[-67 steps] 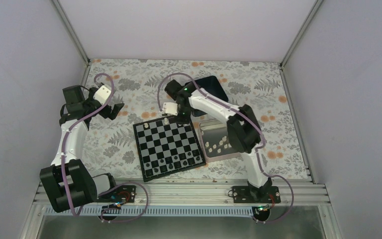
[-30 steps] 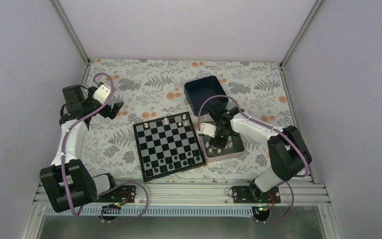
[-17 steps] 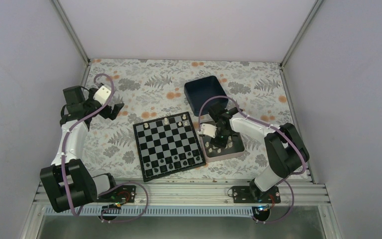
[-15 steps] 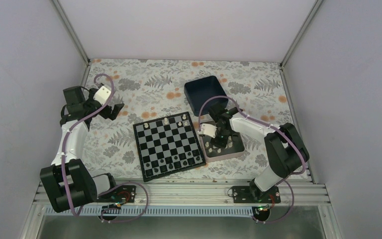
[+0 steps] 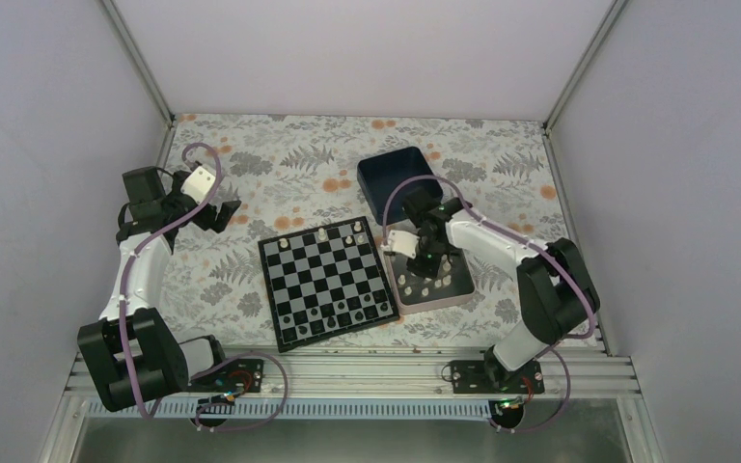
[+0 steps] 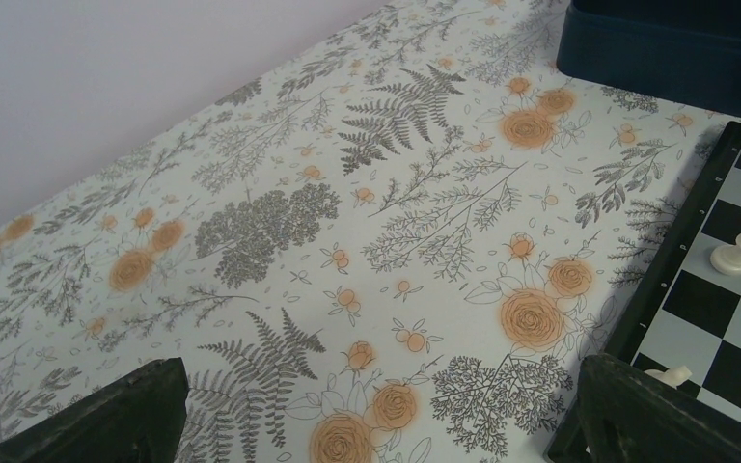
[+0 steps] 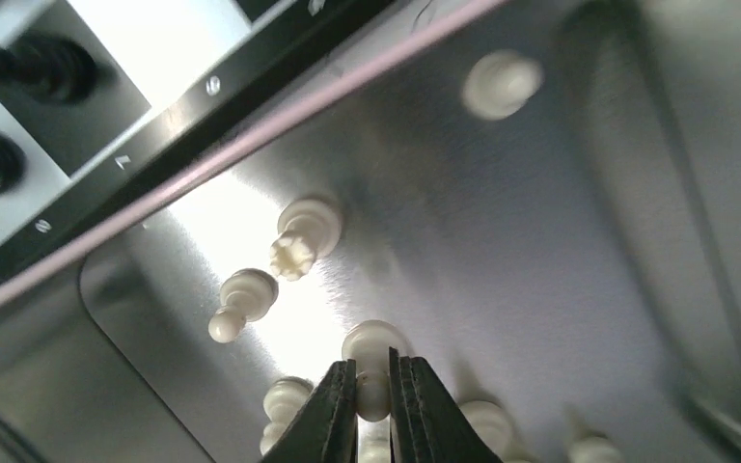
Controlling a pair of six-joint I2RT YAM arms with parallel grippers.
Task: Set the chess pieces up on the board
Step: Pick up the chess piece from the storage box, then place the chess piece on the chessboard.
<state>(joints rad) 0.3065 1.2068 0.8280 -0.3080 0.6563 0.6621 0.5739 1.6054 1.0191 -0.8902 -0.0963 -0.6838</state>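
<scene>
The black-and-grey board [image 5: 326, 280] lies at the table's middle, with several cream-white chess pieces [image 5: 321, 233] on its far rows and black pieces along its near rows. My right gripper [image 5: 423, 258] is over the silver tin [image 5: 455, 287]. In the right wrist view it [image 7: 373, 386] is shut on one cream-white piece [image 7: 374, 347], and several more cream pieces [image 7: 299, 241] lie on the tin floor. My left gripper [image 5: 222, 212] is open and empty over the floral cloth, left of the board's far corner [image 6: 724, 289]; its fingers [image 6: 87, 424] show wide apart.
A dark blue square box [image 5: 396, 174] stands behind the tin; it also shows in the left wrist view [image 6: 675, 58]. The board's black border with black pieces [image 7: 29, 68] runs just beside the tin's rim. White walls enclose the table on three sides.
My right arm has swung from the board's far edge to the tin, gone down among the cream pieces and shut on one. The left arm has not moved.
</scene>
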